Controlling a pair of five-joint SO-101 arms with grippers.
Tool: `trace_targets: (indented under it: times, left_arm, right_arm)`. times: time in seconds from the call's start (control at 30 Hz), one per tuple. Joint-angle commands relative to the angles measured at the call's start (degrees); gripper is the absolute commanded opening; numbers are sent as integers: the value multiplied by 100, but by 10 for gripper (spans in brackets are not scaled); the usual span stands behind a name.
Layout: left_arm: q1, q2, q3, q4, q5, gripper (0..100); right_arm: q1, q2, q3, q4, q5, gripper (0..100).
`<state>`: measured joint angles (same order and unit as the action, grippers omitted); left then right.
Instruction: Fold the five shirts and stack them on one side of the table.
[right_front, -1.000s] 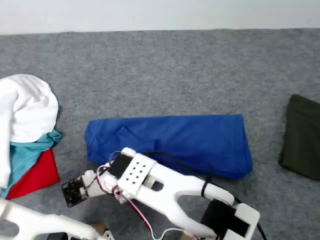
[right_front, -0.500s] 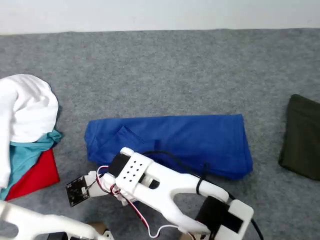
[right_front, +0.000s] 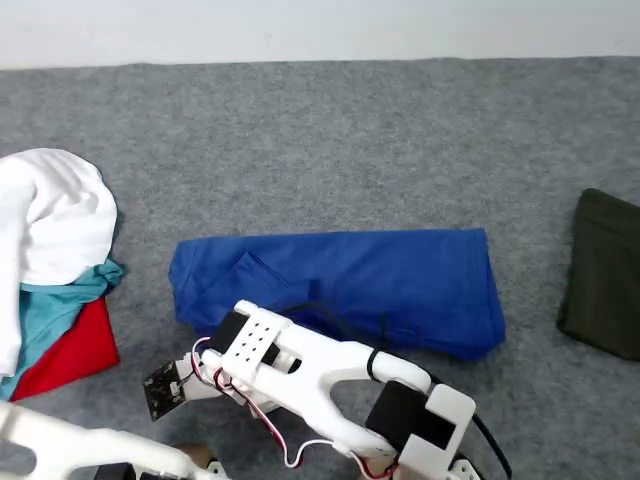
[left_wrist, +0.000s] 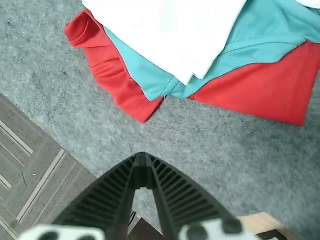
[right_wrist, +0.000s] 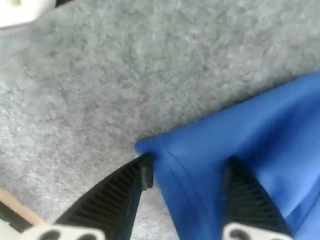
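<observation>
At table centre in the high view, blue shirt (right_front: 340, 285) lies folded into a long band on the grey mat (right_front: 350, 140). A dark green shirt (right_front: 605, 275) sits folded at one edge, well apart. At the opposite edge is a loose pile: white shirt (right_front: 55, 215) on teal shirt (right_front: 50, 300) on red shirt (right_front: 75, 350). The right arm (right_front: 300, 365) covers the blue shirt's near corner from above.

Right wrist view gives what that hides: right gripper (right_wrist: 189, 172) has its jaws wide apart, straddling the blue shirt's corner, cloth between the fingers, nothing clamped. One fingertip is at the fold's edge, the other over the cloth.

Left wrist view: left gripper (left_wrist: 143, 162) has its fingers pressed together, holding nothing, above bare mat near the red shirt's edge, not touching the pile. Wood-look floor (left_wrist: 30, 170) shows past the mat's edge.
</observation>
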<state>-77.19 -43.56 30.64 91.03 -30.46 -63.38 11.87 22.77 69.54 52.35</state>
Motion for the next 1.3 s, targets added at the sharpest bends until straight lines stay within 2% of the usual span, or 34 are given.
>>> trace_targets:
  times: [0.0, 0.07, 0.23, 0.27, 0.47, 0.67, 0.9, 1.27]
  left_arm:
    - [0, -62, -48, -123, -35, 4]
    - [0, -62, -48, -123, -35, 4]
    - [0, -62, -48, -123, -35, 4]
    - [0, -62, -48, -123, -35, 4]
    - [0, -88, -75, -123, -35, 4]
    - [0, -97, -92, -123, -35, 4]
    - [0, -97, -92, -105, -35, 4]
    - [0, -97, -75, -79, -35, 4]
  right_arm:
    - [-13, 189, -114, -242, 53, 236]
    - [-13, 215, -114, -286, 53, 203]
    - [-13, 119, -299, -92, 53, 13]
    - [-13, 92, -396, 13, 53, 6]
    - [31, -57, -1046, 673, 26, 10]
    - [233, -233, -1495, 892, -229, 10]
    - [769, -215, -1697, 716, -237, 10]
    - [1525, -171, -1679, -391, -299, 10]
